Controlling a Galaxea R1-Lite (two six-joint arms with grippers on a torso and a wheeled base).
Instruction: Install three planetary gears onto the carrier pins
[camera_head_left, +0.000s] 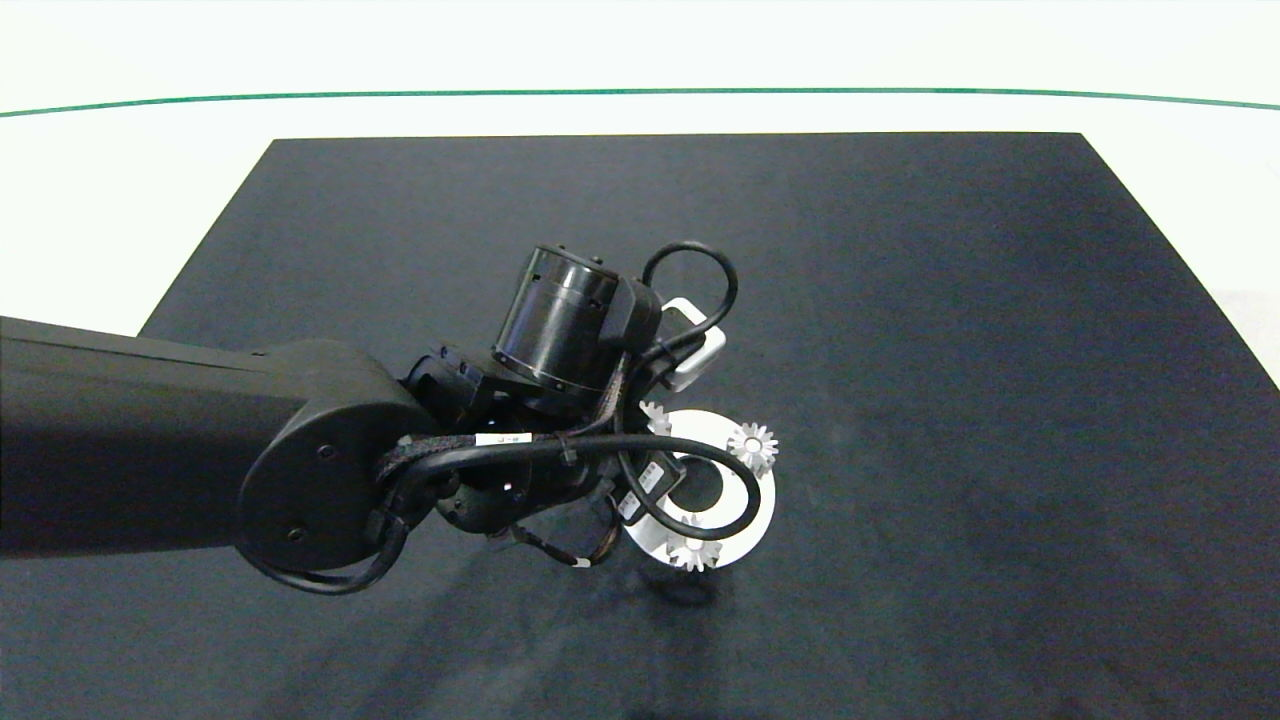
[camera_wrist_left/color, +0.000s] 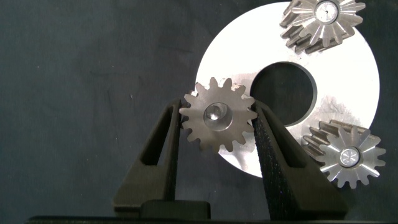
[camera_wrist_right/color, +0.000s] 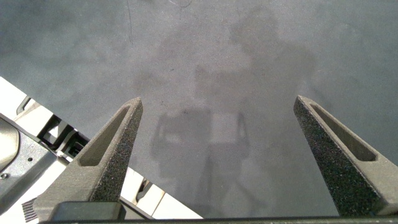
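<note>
The white carrier disc (camera_wrist_left/color: 354, 87) lies on the black mat, seen in the head view as disc (camera_head_left: 765, 500). Two planetary gears (camera_wrist_left/color: 323, 18) (camera_wrist_left/color: 348, 155) sit on carrier pins, whose tips show in their bores. My left gripper (camera_wrist_left/color: 214, 106) is shut on the third gear (camera_wrist_left/color: 217, 115) at the disc's rim; a pin tip (camera_wrist_left/color: 212, 114) shows in its bore. In the head view the left arm (camera_head_left: 560, 330) covers that gripper; two gears (camera_head_left: 752, 445) (camera_head_left: 692, 552) show fully, the third gear (camera_head_left: 655, 415) partly. My right gripper (camera_wrist_right/color: 217, 124) stands open over bare mat, away from the disc.
The black mat (camera_head_left: 950, 350) lies on a white table (camera_head_left: 120, 180) with a green line (camera_head_left: 640, 92) along its far side. A black cable loop (camera_head_left: 700, 500) from the left arm hangs over the disc. White robot structure (camera_wrist_right/color: 37, 162) shows beside the right gripper.
</note>
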